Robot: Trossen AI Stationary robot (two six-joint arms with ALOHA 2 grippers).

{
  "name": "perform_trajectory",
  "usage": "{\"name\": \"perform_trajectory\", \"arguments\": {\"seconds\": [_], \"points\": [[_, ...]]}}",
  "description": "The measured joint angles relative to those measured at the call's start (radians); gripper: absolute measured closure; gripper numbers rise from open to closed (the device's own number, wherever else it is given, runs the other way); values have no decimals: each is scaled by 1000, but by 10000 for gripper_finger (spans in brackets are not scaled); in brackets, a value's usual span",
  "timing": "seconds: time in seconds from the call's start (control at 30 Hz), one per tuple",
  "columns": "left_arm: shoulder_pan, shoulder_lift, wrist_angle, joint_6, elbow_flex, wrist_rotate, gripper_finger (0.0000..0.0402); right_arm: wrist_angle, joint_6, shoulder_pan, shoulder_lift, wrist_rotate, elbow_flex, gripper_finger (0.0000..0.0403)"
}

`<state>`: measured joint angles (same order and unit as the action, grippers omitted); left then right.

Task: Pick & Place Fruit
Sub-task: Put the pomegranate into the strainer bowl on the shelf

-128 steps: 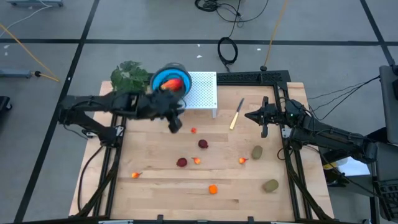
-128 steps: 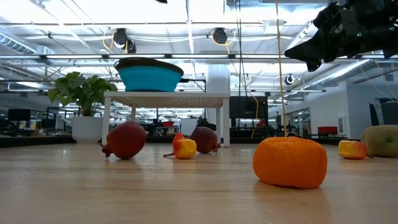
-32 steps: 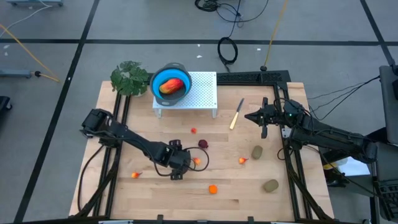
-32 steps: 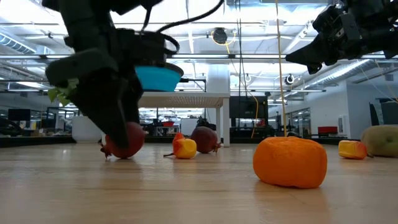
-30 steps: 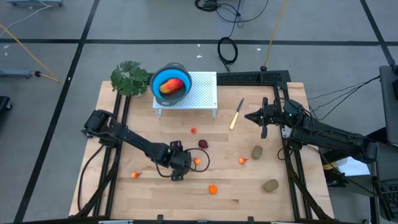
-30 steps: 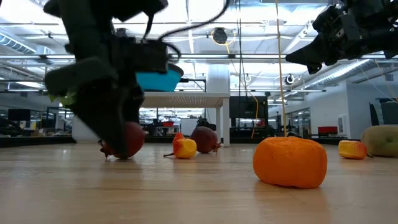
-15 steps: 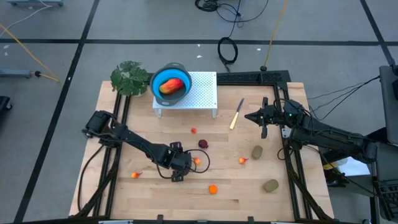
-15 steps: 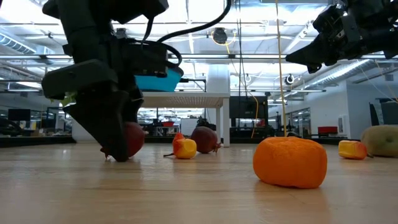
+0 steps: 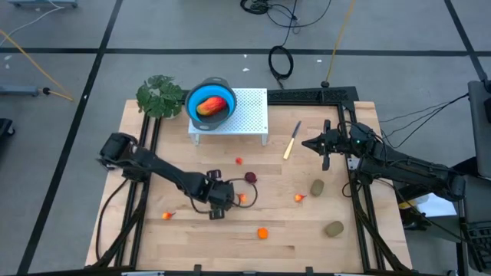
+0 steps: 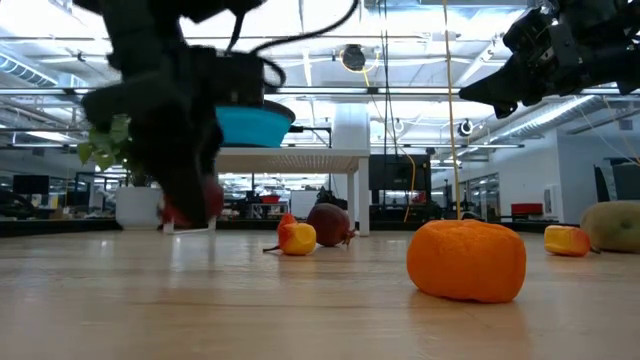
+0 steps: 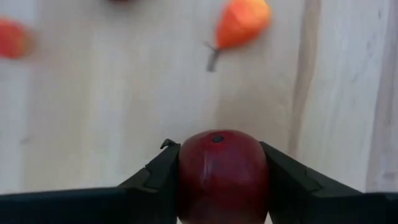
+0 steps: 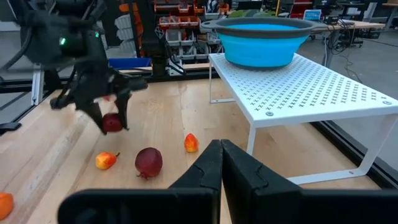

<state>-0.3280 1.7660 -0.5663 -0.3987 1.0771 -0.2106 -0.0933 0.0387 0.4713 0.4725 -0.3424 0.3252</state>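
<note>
Left gripper (image 11: 222,186): clamped on a dark red toy pomegranate (image 11: 222,171), one finger on each flank, so it cannot roll out.
Pomegranate's place: between the jaws, clear of the pale wooden table (image 9: 307,238) in the low view, I'd say for carrying.
Ahead of the jaws: a small orange-red stemmed bit (image 11: 240,18) lies on the wood.
Likely goal: the blue bowl (image 9: 209,100) on the white perforated stand (image 9: 249,115), already holding a red-orange piece (image 9: 212,106).
Right gripper (image 12: 221,163): fingers together, empty, waiting just beside the pale-handled knife (image 9: 291,140).
</note>
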Motion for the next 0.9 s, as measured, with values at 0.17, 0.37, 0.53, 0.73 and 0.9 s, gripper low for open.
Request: {"name": "perform_trajectory", "arguments": {"seconds": [0.17,0.37,0.53,0.73,0.9], "points": [[33,-141,-14,-64,0,-7,200,0,0,0,0,-1,0,403],[74,-300,81,-181,0,-73,204,0,0,0,0,0,0,403],[126,-384,98,-427,0,-85,227,0,-1,0,0,0,0,403],[173,-426,92,-845,1,-24,213,0,-1,0,0,0,0,403],[200,-426,101,-1112,1,152,193,0,0,0,0,0,0,403]]}}
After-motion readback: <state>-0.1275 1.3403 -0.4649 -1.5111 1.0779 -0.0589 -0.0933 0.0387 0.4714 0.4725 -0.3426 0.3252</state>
